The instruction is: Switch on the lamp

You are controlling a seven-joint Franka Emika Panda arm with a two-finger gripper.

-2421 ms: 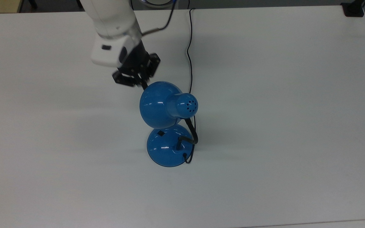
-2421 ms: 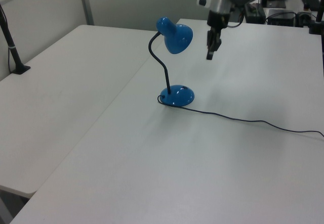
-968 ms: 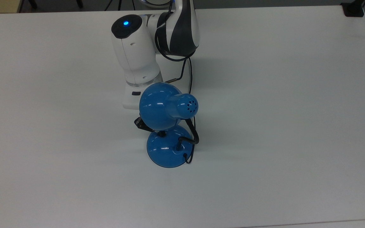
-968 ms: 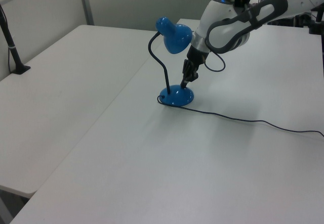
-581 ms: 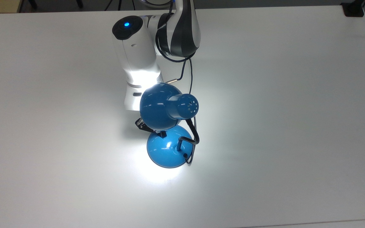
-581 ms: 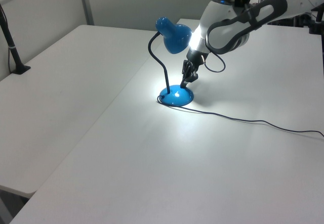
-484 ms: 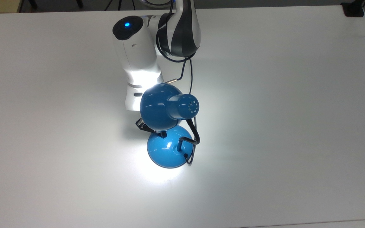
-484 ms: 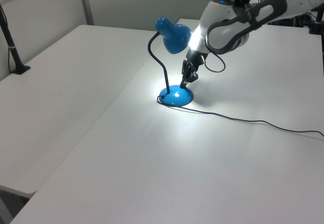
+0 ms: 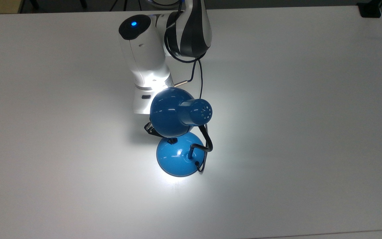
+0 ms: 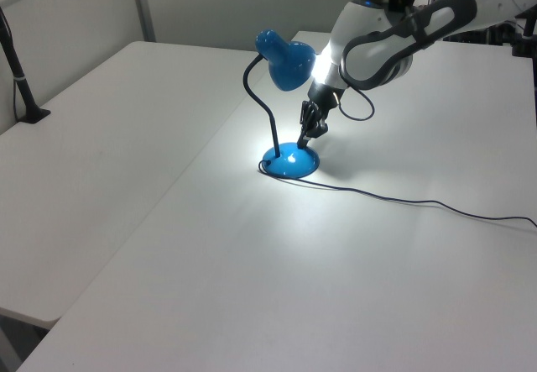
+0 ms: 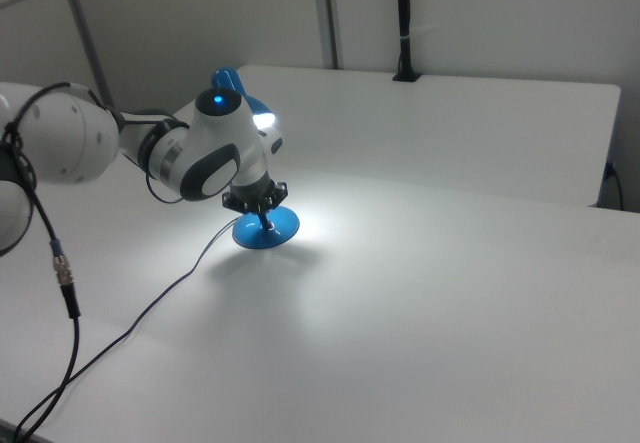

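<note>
The blue lamp stands lit on the white table (image 9: 293, 132), casting a bright pool of light around its domed base (image 9: 177, 161). Its bell-shaped shade (image 9: 169, 114) hangs over the base on the black bent neck (image 10: 262, 103). My gripper (image 10: 304, 141) is shut and points down under the shade, its tip resting on the top of the base (image 10: 289, 164) where the switch sits. The tip covers the switch. In the right view the gripper (image 11: 265, 221) meets the base (image 11: 270, 231) from above. The thin black cord (image 10: 403, 200) trails off across the table.
My white arm (image 9: 144, 63) leans over the table behind the lamp. A black clamp post (image 10: 21, 86) stands at the left view's far left edge. Another black mount (image 9: 370, 10) sits at the top view's upper right corner. A seam joins two tabletops.
My gripper came down under the shade onto the base, and the lamp came on. Since then the lamp has slid slightly toward the top view's right.
</note>
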